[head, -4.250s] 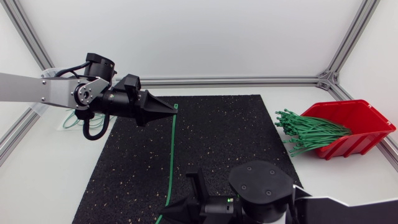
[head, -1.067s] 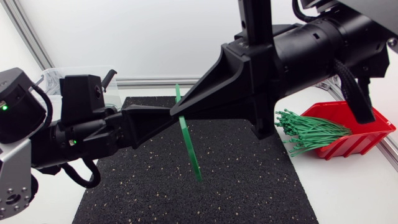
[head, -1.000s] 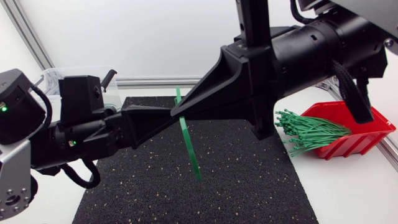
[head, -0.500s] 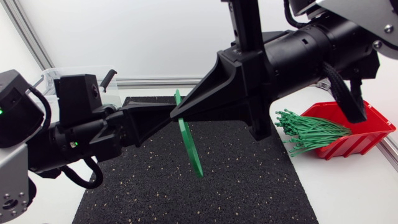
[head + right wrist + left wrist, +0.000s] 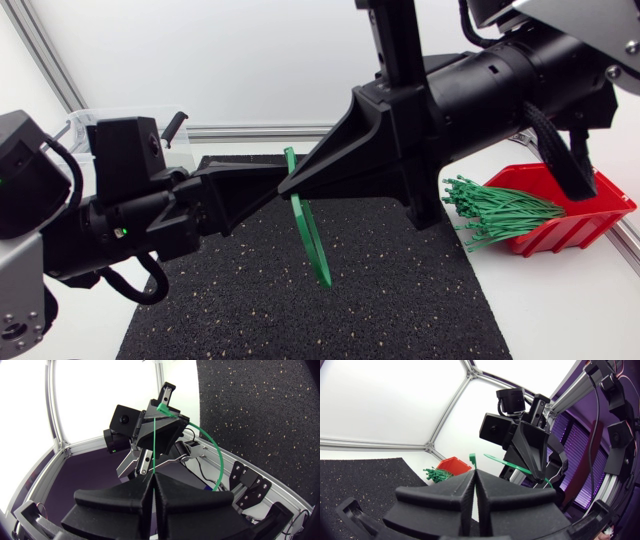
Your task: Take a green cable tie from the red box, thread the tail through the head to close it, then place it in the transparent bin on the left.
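Note:
A green cable tie [image 5: 312, 240] hangs bent into a narrow loop above the black mat [image 5: 400, 290]. My left gripper [image 5: 274, 183] comes from the left, shut on the tie's head end [image 5: 472, 458]. My right gripper [image 5: 292, 184] reaches in from the upper right, tip to tip with the left, shut on the strap [image 5: 155, 445]. In the right wrist view the strap runs straight ahead from my right gripper [image 5: 154, 474] to the left gripper [image 5: 161, 412], and the rest curves out beside it. The red box [image 5: 572, 200] holds a bundle of green ties [image 5: 495, 210] at the right.
The transparent bin [image 5: 122, 113] stands at the back left, partly hidden behind my left arm [image 5: 60, 220]. Both arms are raised over the mat's middle. An aluminium frame [image 5: 300, 130] runs along the table's far edge.
Four seconds ago the tie was held straight above the mat between the grippers; both now hold it up, tips together. Over the last second the hanging strap has bowed into a wider loop.

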`<act>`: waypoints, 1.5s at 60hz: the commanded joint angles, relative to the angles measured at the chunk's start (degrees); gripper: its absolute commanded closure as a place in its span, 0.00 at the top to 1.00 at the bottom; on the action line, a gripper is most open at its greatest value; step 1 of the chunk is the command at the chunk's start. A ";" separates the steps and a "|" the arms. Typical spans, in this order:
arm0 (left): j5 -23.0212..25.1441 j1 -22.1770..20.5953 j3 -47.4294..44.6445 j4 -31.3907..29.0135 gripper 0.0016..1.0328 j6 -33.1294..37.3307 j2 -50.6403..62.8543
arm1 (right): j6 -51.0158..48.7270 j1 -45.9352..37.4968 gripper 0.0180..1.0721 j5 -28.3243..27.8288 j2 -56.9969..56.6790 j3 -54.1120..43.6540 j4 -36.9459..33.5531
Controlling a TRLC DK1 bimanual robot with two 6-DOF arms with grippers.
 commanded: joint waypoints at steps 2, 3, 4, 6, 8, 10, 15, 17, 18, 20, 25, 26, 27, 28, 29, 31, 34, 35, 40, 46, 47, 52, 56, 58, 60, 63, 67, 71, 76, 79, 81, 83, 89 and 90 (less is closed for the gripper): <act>-0.46 -0.48 2.44 0.09 0.03 0.94 -0.83 | 1.70 -0.08 0.06 0.17 -0.92 -0.92 -0.46; -0.46 -0.48 2.52 -0.08 0.03 0.94 -0.83 | 1.70 -0.08 0.06 0.17 -0.92 -0.92 -0.46; -0.46 -0.57 2.61 -0.17 0.03 0.85 -0.75 | 1.70 -0.08 0.06 0.17 -1.01 -0.92 -0.46; -0.55 -0.74 2.70 -0.35 0.03 0.85 -0.75 | 1.70 -0.08 0.06 0.17 -1.10 -0.83 -0.37; -0.81 -1.01 2.70 -0.35 0.03 0.94 -0.75 | 1.70 -0.08 0.05 0.17 -1.10 -0.83 -0.28; -0.81 -1.09 2.70 -0.35 0.03 0.94 -0.75 | 1.70 -0.08 0.06 0.17 -1.01 -0.92 -0.28; -0.81 -1.36 2.61 -0.44 0.03 0.85 -0.75 | 1.70 -0.26 0.06 0.17 -1.01 -1.19 -0.11; -0.90 -1.45 2.52 -0.44 0.03 0.85 -0.83 | 1.70 -0.35 0.06 0.26 -1.27 -1.27 0.07; -0.90 -1.53 2.44 -0.52 0.03 0.85 -0.83 | 1.70 -0.35 0.06 0.34 -1.36 -1.27 0.07; -0.90 -1.53 2.35 -0.52 0.03 0.85 -0.83 | 1.70 -0.35 0.06 0.43 -1.71 -1.36 0.16; -0.90 -1.53 1.91 -0.61 0.03 0.76 -1.01 | 1.79 -0.35 0.06 0.52 -1.89 -1.54 0.42; -0.90 -1.53 1.82 -0.70 0.03 0.76 -1.10 | 1.79 -0.35 0.06 0.52 -1.89 -1.54 0.42; -0.90 -1.53 1.82 -0.79 0.03 0.76 -1.19 | 1.79 -0.43 0.06 0.52 -1.89 -1.63 0.42; -0.90 -1.53 1.73 -0.88 0.03 0.76 -1.36 | 1.79 -0.43 0.06 0.52 -1.89 -1.63 0.42; -0.90 -1.62 1.73 -1.05 0.03 0.76 -1.54 | 1.79 -0.43 0.06 0.52 -1.89 -1.71 0.60; -0.90 -1.80 1.56 -1.14 0.03 0.76 -1.71 | 1.79 -0.43 0.06 0.61 -1.89 -1.98 0.77; -0.90 -1.88 1.29 -1.23 0.03 0.76 -2.15 | 1.88 -0.43 0.06 0.61 -1.89 -2.24 0.95; -0.90 -1.88 1.29 -1.32 0.03 0.76 -2.24 | 1.88 -0.43 0.06 0.70 -1.98 -2.24 0.95; -0.90 -1.88 1.47 -1.58 0.03 0.76 -2.42 | 1.88 -0.43 0.06 0.70 -1.89 -2.42 1.12; -0.99 -2.32 1.82 -1.67 0.03 0.76 -2.50 | 1.97 -0.43 0.06 0.61 -1.98 -2.33 1.12; -1.08 -2.41 1.82 -1.75 0.03 0.76 -2.50 | 1.97 -0.43 0.06 0.70 -1.98 -2.33 1.12; -1.16 -2.85 1.73 -1.75 0.03 0.76 -2.42 | 1.97 -0.43 0.06 0.70 -2.15 -2.33 1.12; -1.16 -3.12 1.47 -1.75 0.03 0.85 -2.15 | 1.97 -0.52 0.06 0.78 -2.50 -2.42 1.21; -1.16 -3.12 1.20 -1.75 0.03 0.85 -1.98 | 2.23 -0.52 0.06 0.87 -2.68 -2.59 1.56; -1.16 -3.20 1.03 -1.75 0.03 0.85 -1.98 | 2.50 -0.52 0.06 0.96 -2.85 -2.68 2.00; -1.16 -3.20 0.68 -1.75 0.03 1.02 -1.98 | 2.50 -0.52 0.06 1.05 -2.77 -2.77 2.00; -1.16 -3.20 0.50 -1.75 0.03 1.46 -2.06 | 2.50 -0.52 0.06 1.05 -3.03 -2.94 2.09; -1.25 -2.85 0.50 -1.75 0.03 1.46 -1.71 | 2.50 -0.52 0.06 1.05 -3.38 -2.94 2.09; -1.25 -2.59 0.50 -1.67 0.03 1.73 -1.36 | 2.50 -0.43 0.06 1.05 -3.47 -2.94 2.09; -1.25 -2.41 0.59 -1.58 0.03 1.90 -1.27 | 2.50 -0.43 0.06 1.05 -3.47 -3.03 2.09; -1.25 -2.24 0.68 -1.58 0.03 1.99 -1.19 | 2.50 -0.43 0.06 1.05 -3.47 -3.12 2.09; -1.34 -2.24 0.77 -1.49 0.03 2.08 -1.10 | 2.50 -0.43 0.06 1.05 -3.47 -3.12 2.09; -1.52 -2.15 0.94 -1.32 0.03 2.17 -0.75 | 2.50 -0.43 0.06 1.05 -3.56 -3.21 2.09; -1.52 -2.15 0.94 -1.32 0.03 2.25 -0.75 | 2.50 -0.43 0.06 1.05 -3.56 -3.21 2.09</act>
